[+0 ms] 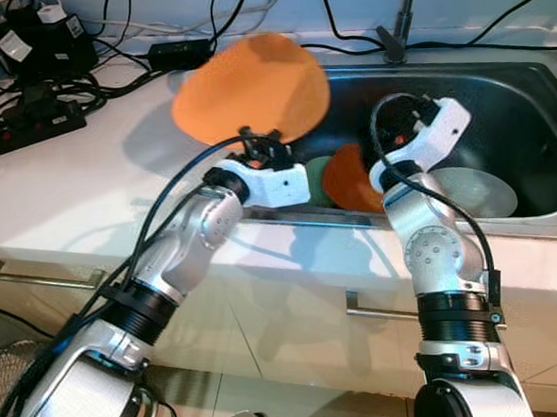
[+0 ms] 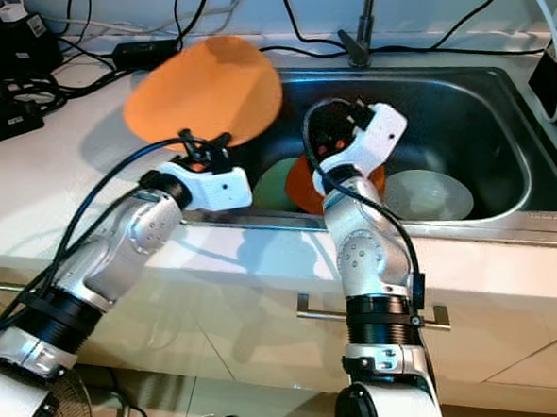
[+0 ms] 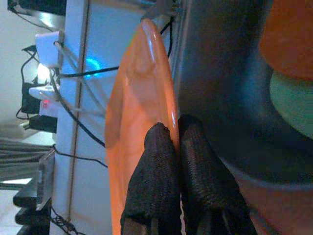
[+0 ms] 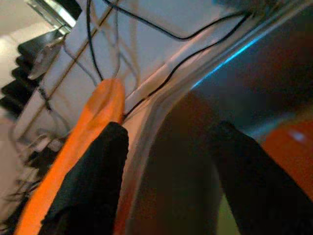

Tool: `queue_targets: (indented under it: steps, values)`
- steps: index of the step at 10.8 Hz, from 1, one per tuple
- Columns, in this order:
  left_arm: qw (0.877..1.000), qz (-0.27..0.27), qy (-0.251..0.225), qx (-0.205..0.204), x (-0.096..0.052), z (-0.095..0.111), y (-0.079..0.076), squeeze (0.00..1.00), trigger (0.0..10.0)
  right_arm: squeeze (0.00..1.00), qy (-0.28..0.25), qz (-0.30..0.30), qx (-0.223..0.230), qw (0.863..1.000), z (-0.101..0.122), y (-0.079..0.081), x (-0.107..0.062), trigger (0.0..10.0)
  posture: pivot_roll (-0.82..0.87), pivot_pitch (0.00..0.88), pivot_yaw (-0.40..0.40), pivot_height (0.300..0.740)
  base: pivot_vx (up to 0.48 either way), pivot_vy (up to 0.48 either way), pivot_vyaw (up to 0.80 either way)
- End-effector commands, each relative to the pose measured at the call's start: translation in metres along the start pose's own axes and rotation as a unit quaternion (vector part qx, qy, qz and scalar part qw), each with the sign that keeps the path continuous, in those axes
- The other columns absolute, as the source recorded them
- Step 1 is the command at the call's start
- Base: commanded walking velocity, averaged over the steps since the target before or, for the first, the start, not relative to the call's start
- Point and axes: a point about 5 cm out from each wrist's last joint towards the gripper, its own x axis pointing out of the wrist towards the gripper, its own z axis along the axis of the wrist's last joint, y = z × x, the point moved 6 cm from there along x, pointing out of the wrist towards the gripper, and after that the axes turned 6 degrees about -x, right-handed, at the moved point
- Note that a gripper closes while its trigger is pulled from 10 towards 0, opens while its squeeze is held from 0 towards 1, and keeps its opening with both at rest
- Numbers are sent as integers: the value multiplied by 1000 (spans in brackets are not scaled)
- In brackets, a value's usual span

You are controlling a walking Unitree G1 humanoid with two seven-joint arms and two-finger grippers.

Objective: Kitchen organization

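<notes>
— One orange plate [image 1: 250, 87] is up in the air, tilted, over the left edge of the sink [image 1: 528, 108] and the white counter [image 1: 78, 173] beside it; who holds it?

— The left gripper [image 3: 176, 134] has it; both black fingers [image 3: 156, 166] are pinched tight on the plate's rim, one on each face; the wrist view shows the plate edge-on, running away from the fingertips.

— And the other arm?

— The right gripper [image 4: 166, 166] reaches out over the basin; its fingers stand wide apart with nothing between them; the lifted plate's rim shows just beside one finger in that wrist view.

— What lies in the basin?

— A second orange dish [image 1: 351, 180] on the sink floor near the front wall; a green dish [image 1: 319, 182] touching its left side, partly hidden behind the left wrist; a pale grey plate [image 1: 476, 192] further right, lying flat.

— Surroundings?

— A tap base [image 1: 396, 41] at the back rim; a black power strip [image 1: 23, 125] and tangled cables [image 1: 110, 82] on the counter at far left; cabinet handles [image 1: 375, 311] below the counter front.
</notes>
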Motion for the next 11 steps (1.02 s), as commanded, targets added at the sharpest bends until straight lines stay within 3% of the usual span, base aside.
queue_targets:
  steps: [1, 2, 3, 4, 5, 11]
  values:
    - [1000, 8, -24, 3, 0, 13, 6, 0, 10000, 1000, -1, 20, 23, 1000, 4, 9, 0, 10000, 29, 27, 63, 740, 0, 0, 0]
    - [1000, 1, -29, 0, 0, 16, 2, 0, 10000, 1000, 6, 34, 28, 999, 2, 13, -1, 10000, 29, 29, 63, 740, 0, 0, 0]
    - [999, -6, -33, -1, 1, 19, -2, 0, 10000, 800, 14, 48, 45, 998, 0, 18, -3, 10000, 29, 29, 63, 740, 0, 0, 0]
    - [999, -10, -35, -1, 1, 20, -4, 0, 10000, 0, 19, 58, 56, 997, -1, 22, -4, 10000, 29, 32, 65, 740, 0, 0, 0]
    - [999, -17, -44, -2, 1, 25, -7, 0, 10000, 0, 28, 73, 52, 996, -4, 28, -5, 10000, 31, 30, 63, 740, 0, 0, 0]
    - [998, -8, -69, -10, -1, 38, -7, 0, 10000, 0, 49, 74, 32, 996, -13, 28, -7, 10000, 34, 40, 59, 740, 0, 0, 0]
